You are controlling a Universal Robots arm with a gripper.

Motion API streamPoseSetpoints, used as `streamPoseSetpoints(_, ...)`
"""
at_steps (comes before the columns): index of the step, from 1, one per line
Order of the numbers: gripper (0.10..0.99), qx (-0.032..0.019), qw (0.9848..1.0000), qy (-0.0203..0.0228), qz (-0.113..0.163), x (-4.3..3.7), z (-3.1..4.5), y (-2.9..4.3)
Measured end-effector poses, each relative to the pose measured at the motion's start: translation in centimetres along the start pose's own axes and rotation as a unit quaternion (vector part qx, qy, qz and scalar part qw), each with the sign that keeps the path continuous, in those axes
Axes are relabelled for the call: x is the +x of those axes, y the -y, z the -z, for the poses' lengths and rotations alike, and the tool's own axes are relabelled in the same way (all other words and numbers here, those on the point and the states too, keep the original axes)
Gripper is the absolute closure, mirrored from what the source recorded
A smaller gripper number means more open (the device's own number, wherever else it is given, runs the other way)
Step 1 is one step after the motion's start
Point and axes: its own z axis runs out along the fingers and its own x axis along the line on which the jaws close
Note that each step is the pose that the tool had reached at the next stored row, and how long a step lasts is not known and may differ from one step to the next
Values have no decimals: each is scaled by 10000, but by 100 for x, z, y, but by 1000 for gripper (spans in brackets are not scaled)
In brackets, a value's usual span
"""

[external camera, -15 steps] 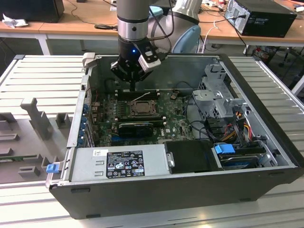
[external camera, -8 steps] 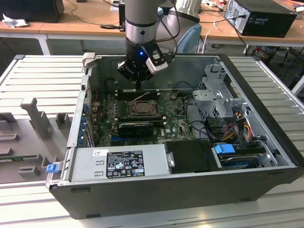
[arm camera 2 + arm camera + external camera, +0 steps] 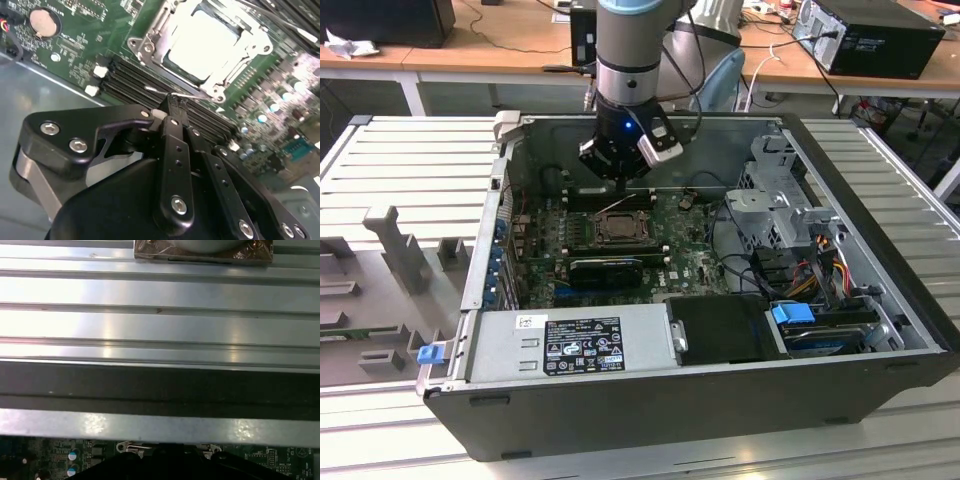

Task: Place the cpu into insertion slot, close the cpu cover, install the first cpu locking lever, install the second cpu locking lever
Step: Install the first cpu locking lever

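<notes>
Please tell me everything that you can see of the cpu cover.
The cpu cover is a thin frame of shiny silver metal with a square window. It seems to lie flat and closed over the pale cpu, which shows through the window. A thin wire lever runs beside its edge, near the gripper.

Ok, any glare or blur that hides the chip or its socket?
Second wrist view: glare washes the chip to plain white. First wrist view: bright streaks run along the ribbed metal panel. Exterior view: the light is even, and the socket looks dim beneath the arm.
</notes>
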Motion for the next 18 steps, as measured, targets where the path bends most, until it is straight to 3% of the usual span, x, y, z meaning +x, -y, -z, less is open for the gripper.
streamPoseSetpoints(18,980,18,10000,-1,74,-157,-229,21)
